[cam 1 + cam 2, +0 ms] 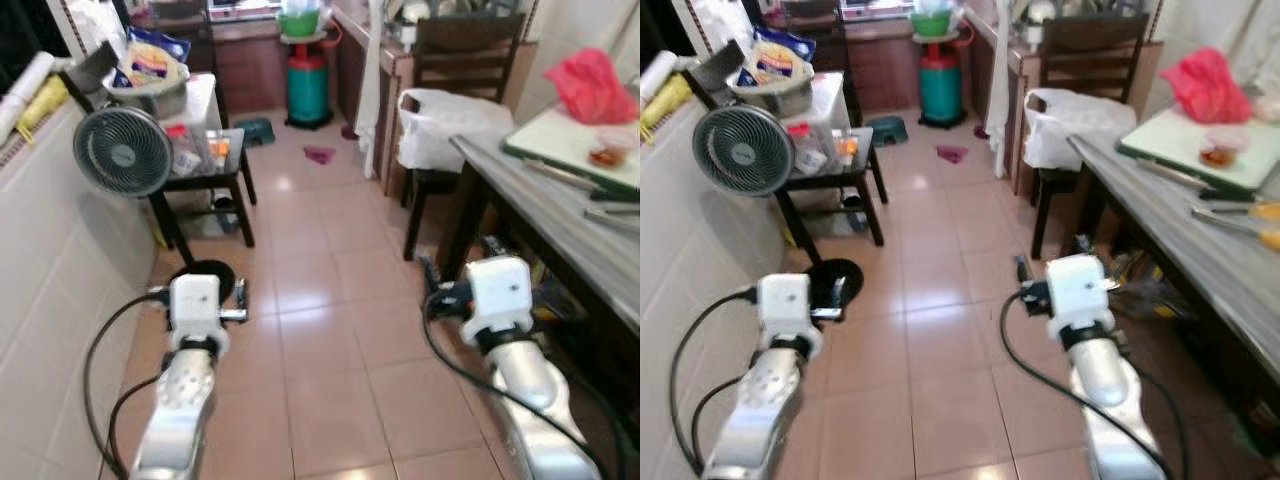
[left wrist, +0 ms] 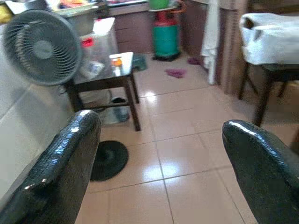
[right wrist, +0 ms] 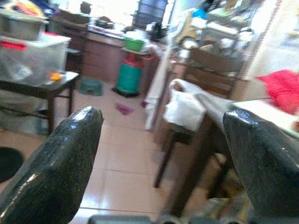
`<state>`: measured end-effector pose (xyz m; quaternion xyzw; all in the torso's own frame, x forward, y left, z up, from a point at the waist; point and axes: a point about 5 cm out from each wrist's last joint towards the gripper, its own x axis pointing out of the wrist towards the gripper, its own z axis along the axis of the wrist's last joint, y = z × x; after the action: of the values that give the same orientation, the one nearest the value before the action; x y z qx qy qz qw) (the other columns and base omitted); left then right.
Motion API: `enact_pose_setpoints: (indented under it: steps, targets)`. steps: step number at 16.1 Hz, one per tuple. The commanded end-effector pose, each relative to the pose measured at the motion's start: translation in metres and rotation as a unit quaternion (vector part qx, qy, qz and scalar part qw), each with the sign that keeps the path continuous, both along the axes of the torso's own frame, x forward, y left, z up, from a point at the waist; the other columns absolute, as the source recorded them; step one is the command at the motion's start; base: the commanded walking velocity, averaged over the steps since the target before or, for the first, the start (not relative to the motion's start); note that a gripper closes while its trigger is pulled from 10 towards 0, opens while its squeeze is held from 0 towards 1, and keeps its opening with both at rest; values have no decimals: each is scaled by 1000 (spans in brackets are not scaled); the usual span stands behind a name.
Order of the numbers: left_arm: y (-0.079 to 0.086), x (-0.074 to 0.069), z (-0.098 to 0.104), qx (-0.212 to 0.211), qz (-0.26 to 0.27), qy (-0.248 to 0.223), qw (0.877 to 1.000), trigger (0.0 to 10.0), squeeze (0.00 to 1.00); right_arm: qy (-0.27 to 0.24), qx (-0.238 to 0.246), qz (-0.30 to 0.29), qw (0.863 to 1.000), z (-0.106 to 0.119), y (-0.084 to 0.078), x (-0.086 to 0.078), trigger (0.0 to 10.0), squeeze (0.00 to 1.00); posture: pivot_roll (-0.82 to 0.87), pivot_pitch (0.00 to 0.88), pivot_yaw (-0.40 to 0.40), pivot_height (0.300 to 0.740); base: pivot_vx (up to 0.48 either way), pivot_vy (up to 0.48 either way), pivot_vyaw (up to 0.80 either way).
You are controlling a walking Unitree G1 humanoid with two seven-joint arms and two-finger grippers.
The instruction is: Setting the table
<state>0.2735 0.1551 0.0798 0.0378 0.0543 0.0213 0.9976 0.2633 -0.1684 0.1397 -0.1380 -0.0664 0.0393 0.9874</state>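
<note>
- Both grippers, left gripper (image 2: 159, 163) and right gripper (image 3: 163, 158), hung spread wide and empty over the tiled floor (image 1: 330, 330).
- Table (image 1: 560, 215) at two o'clock carried a cutting board (image 1: 580, 140), utensils (image 1: 560, 175) and a red bag (image 1: 590, 85).
- Setting seemed barely begun; nothing was carried yet.

A long grey-topped table (image 1: 560, 215) is seen along the right side, bearing a green-edged white cutting board (image 1: 575, 140), a crumpled red plastic bag (image 1: 590, 82) and some long utensils (image 1: 560, 175). A small dark wooden side table (image 1: 215, 175) stands on the left on the glossy tan tiled floor (image 1: 320, 330), carrying a clear plastic storage box (image 1: 200, 125).
</note>
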Motion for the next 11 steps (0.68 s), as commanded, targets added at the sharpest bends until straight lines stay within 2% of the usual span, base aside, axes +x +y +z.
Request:
enact_pose_setpoints:
  steps: [1, 2, 6, 11]
  targets:
    - [7, 3, 4, 17, 3, -4, 1000, 10000, 0, -6, 8, 2, 1000, 2, 3, 0, 10000, 0, -6, 0, 34, 740, 0, 480, 0]
    - [7, 4, 4, 17, 4, -2, 1000, 10000, 0, -6, 8, 0, 1000, 2, 3, 0, 10000, 0, -7, 0, 36, 740, 0, 480, 0]
    - [-4, 7, 7, 23, -32, -23, 999, 10000, 0, -6, 1, -4, 1000, 1, 1, 0, 10000, 0, -7, 0, 35, 740, 0, 0, 0]
    - [-9, 12, 8, 17, -41, -28, 999, 10000, 0, -6, -2, -1, 1000, 2, 2, 3, 10000, 0, -4, 0, 33, 740, 0, 0, 800]
